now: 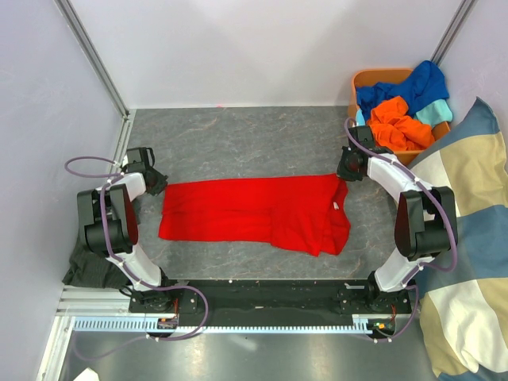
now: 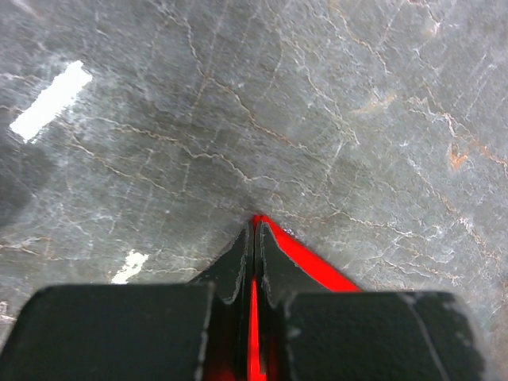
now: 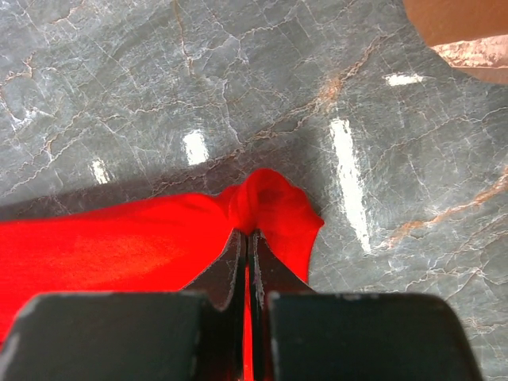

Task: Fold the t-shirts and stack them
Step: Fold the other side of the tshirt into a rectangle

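Note:
A red t-shirt (image 1: 254, 213) lies stretched out flat across the middle of the grey table. My left gripper (image 1: 161, 182) is shut on its far left corner; the red cloth (image 2: 317, 258) shows between and beside the closed fingers. My right gripper (image 1: 346, 171) is shut on the far right corner, where the red fabric (image 3: 274, 208) bunches up just ahead of the fingertips. More t-shirts, royal blue (image 1: 409, 86), orange (image 1: 399, 127) and light teal (image 1: 435, 111), are heaped in an orange bin (image 1: 363, 79) at the back right.
A big blue-and-beige checked cushion (image 1: 468, 246) fills the right side beside the right arm. A dark cloth (image 1: 83, 266) lies at the left arm's base. Pale lavender-white walls and a metal frame rail (image 1: 95, 55) enclose the table at back and left.

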### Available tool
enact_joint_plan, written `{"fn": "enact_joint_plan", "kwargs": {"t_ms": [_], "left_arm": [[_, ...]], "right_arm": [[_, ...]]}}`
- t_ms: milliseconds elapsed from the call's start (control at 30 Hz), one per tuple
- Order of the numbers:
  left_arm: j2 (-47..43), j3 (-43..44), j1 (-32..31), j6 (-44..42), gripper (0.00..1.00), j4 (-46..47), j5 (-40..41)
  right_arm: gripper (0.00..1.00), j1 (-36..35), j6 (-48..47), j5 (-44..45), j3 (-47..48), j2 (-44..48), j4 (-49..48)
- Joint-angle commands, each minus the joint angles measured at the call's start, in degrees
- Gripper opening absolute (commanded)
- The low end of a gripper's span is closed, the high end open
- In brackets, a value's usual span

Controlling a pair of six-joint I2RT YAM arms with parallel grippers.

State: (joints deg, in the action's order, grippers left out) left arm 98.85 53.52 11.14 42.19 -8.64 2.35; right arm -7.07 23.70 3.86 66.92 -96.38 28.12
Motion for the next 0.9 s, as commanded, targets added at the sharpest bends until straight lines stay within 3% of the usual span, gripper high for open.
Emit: {"fn": "enact_joint_plan", "kwargs": {"t_ms": [0,733,867], "left_arm": [[-0.94,2.20,1.26,-0.71,0.02,0.29,0.90],[0.73,4.14,2.66,-0.71,0.02,1.79,-2.09],[1.17,4.49,2.66,-0.62,0.02,1.97,-2.09]], "right_arm": [[0.00,0.74,-0.94,2.73,2.43,0.14,0.18],[0.00,2.76,0.47,3.70,8.41,-3.46,-0.17],[0.05,2.68,0.64,3.53,8.58,-4.43,-1.31]]}}
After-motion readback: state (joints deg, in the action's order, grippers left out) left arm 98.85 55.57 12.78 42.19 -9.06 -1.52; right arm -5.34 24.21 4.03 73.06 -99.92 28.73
